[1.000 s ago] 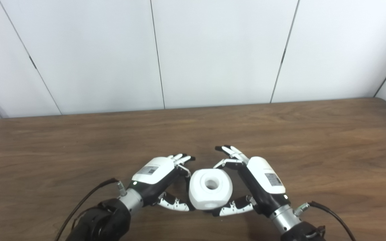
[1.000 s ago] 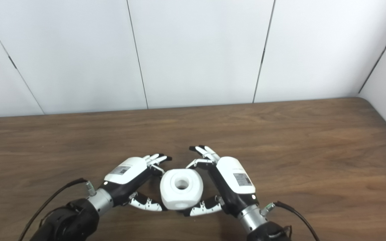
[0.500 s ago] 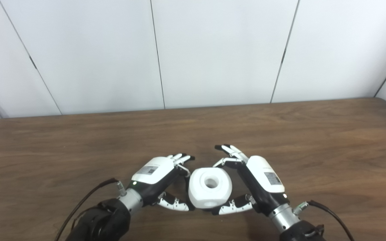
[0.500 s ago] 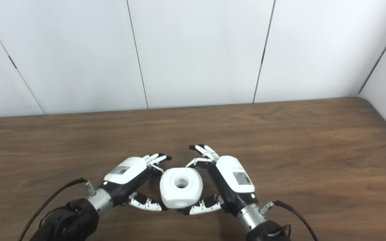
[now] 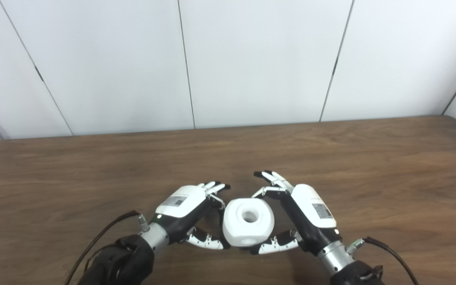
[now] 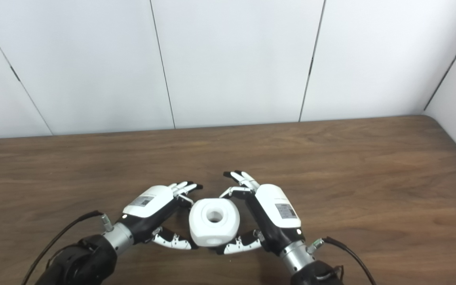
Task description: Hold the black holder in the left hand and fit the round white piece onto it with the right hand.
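White-shelled left hand (image 5: 184, 206) and right hand (image 5: 307, 208), black palms, silver wrists, black cables

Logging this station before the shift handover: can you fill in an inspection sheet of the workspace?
Surface: brown wooden table, rounded corners.
Job's things: round white piece with a centre hole, between both hands; black holder not visible.
Clutter: nothing seen.
Hands: left robot hand and right robot hand flank the white piece, fingers apart; contact unclear.
Cables: black cable at left wrist, another at right wrist.
Surroundings: white wall panels.
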